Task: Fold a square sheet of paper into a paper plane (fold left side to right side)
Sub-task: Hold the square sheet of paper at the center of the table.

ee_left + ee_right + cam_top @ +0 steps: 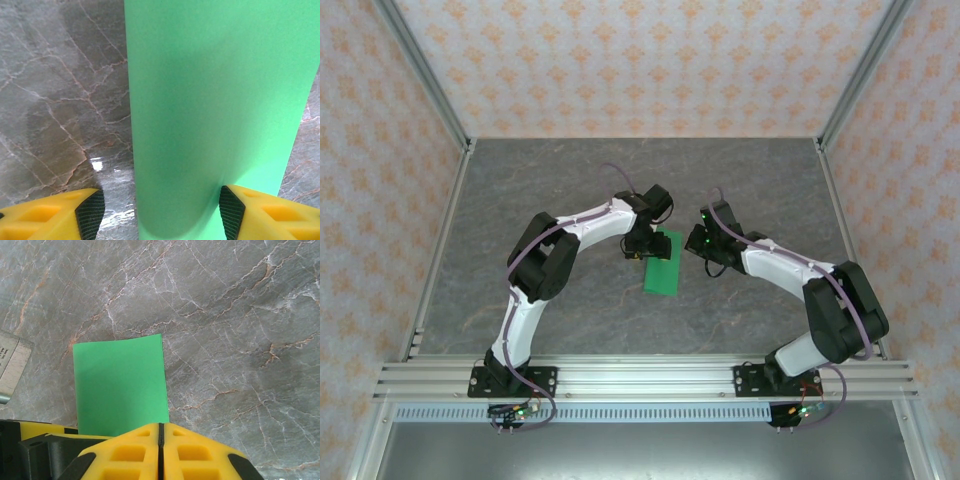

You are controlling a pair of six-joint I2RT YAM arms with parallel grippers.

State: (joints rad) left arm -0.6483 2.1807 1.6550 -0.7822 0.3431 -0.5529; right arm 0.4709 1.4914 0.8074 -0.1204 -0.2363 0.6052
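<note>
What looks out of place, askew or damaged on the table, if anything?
Nothing stands out. The green paper lies flat on the marble table as a narrow rectangle, with straight edges and no visible tears or crumpling.

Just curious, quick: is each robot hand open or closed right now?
Left gripper: open, fingers either side of the paper's left edge.
Right gripper: closed, nothing seen held.

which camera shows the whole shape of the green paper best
top external: the green paper lies nearly whole as a narrow rectangle, one far corner hidden by the left gripper. left wrist is too close, it runs off the frame. right wrist shows its far edge and corners, the near end behind the shut right gripper.
</note>
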